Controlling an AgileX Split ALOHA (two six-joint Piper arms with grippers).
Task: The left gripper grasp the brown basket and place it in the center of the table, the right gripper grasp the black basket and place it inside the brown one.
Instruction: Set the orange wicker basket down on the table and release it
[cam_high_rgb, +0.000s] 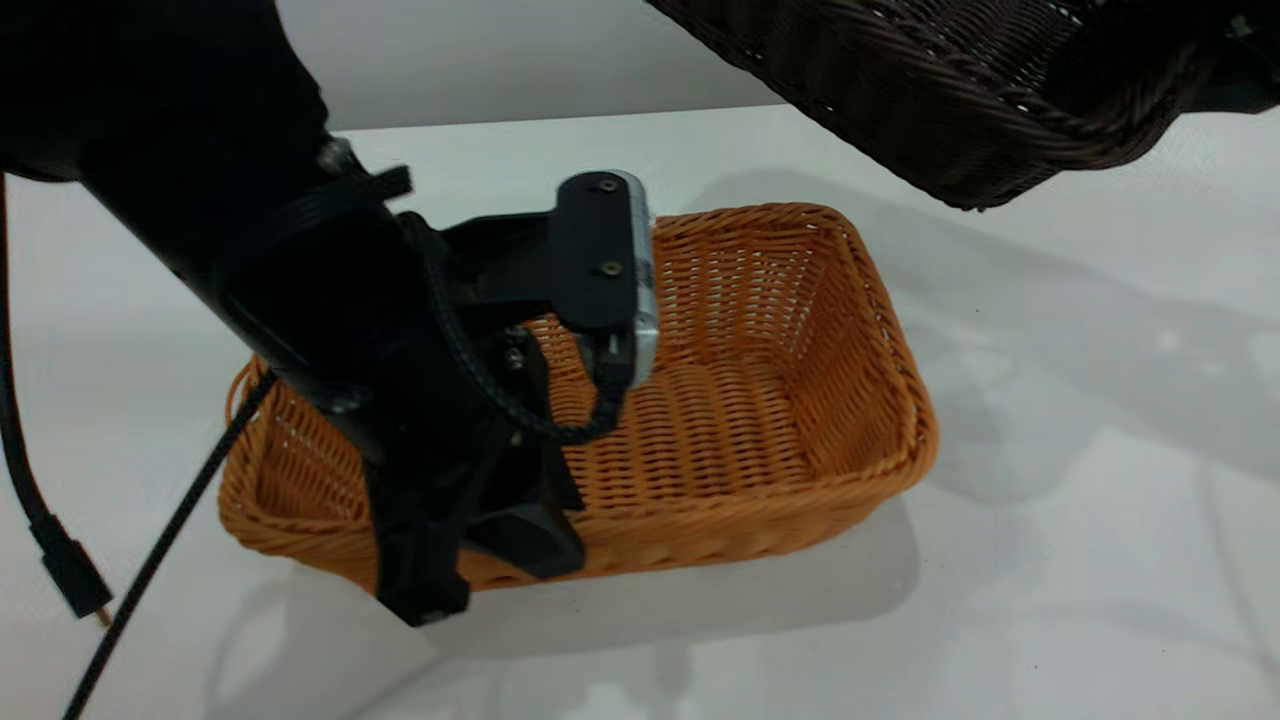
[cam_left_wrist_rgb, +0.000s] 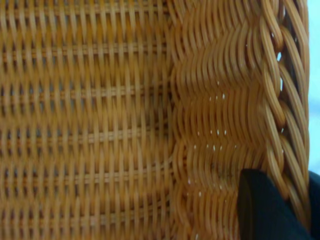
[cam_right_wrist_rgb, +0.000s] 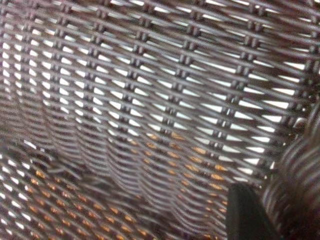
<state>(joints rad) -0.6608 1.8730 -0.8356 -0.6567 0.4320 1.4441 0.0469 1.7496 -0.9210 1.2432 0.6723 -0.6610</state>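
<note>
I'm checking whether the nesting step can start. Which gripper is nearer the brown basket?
Left. The left gripper grips the brown basket's near rim; the right gripper, partly in view, holds the black basket in the air above it.

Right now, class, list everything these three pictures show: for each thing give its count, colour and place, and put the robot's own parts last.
brown basket: one, orange-tan wicker, resting on the table near the middle, nothing lying inside it.
black basket: one, very dark brown-black wicker, held in the air above and to the right of the brown basket, tilted.
table: one, white, under everything.
cable: black, hanging at the left edge of the exterior view.
left gripper: one, black, clamped over the brown basket's near wall, one finger inside and one outside.
right gripper: one, black, at the upper right edge, on the black basket's rim; its fingers are mostly hidden.
</note>
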